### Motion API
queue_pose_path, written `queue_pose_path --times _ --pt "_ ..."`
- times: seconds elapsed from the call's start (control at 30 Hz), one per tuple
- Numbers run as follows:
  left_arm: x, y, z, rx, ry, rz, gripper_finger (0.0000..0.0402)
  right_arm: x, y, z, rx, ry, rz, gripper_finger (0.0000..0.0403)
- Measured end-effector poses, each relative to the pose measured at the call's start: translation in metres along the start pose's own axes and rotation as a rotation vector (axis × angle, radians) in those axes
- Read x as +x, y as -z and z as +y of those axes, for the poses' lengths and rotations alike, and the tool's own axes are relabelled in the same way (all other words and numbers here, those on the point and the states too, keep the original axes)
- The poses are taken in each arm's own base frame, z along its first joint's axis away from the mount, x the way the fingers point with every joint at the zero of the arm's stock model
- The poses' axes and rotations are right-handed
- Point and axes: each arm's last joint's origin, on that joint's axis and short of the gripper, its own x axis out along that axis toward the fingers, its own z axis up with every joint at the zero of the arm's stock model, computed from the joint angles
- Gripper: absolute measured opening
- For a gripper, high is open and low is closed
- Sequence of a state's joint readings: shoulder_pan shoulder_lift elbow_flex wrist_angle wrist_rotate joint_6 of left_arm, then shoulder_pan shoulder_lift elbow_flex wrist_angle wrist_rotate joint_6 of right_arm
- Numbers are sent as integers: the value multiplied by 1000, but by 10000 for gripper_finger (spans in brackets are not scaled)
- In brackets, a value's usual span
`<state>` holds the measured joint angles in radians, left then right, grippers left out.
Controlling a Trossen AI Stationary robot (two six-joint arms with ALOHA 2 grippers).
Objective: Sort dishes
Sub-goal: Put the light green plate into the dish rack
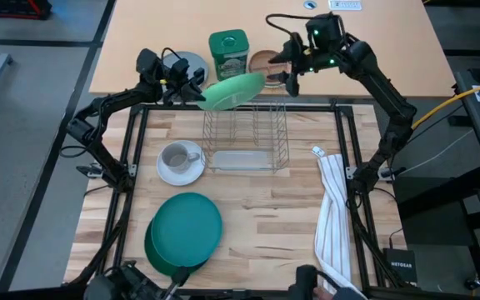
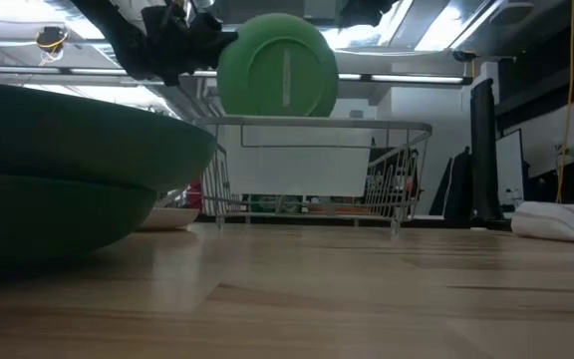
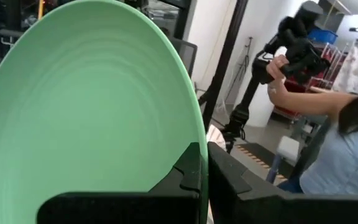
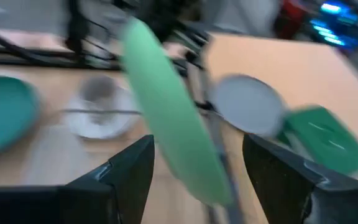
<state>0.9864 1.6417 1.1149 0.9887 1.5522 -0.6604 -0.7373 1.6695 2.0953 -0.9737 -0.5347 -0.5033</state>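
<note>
My left gripper [image 1: 198, 90] is shut on a light green plate [image 1: 233, 90], which is up in the air over the far side of the wire dish rack [image 1: 246, 133]. In the low view the plate [image 2: 277, 67] stands nearly on edge above the rack [image 2: 307, 165]. My right gripper [image 1: 288, 73] hovers open just off the plate's right edge; in its wrist view the open fingers [image 4: 129, 171] frame the plate [image 4: 166, 118] without touching it. A grey mug [image 1: 176, 155] stands on a white saucer [image 1: 183, 169]. A teal plate [image 1: 187, 227] lies on a dark green one [image 1: 158, 252]. My left gripper pinches the light green plate's rim [image 3: 199, 140] between its two fingers, at the plate's left edge. The fingers [image 3: 185, 177] come in level from the table's left. The plate is lifted clear of the rack and stands tilted on edge.
A green tin [image 1: 227, 54], a flat grey plate [image 1: 188, 65] and a brown plate [image 1: 263, 60] sit beyond the rack. A striped towel [image 1: 332, 208] lies at the right. A person [image 3: 334, 118] is at the table's near side.
</note>
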Motion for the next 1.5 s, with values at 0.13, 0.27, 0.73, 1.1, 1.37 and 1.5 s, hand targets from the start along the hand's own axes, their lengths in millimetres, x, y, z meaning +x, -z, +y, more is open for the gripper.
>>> queue_pose_path --times 0.13,0.27,0.73,1.1,1.37,1.5 --pt "7 1 -1 39 35 14 0 -3 1 -2 10 -110 -65 246" --pt "18 1 -3 44 68 21 0 -3 2 -2 13 -114 -62 246" --pt "42 -2 -11 136 140 27 0 -1 13 5 94 -206 10 246" --pt "48 -4 -14 157 159 28 0 15 33 8 180 -357 26 243" --pt "48 -10 -14 170 161 29 0 17 36 9 188 -389 18 157" --pt "47 -11 -14 179 167 36 0 17 36 11 181 -412 6 99"
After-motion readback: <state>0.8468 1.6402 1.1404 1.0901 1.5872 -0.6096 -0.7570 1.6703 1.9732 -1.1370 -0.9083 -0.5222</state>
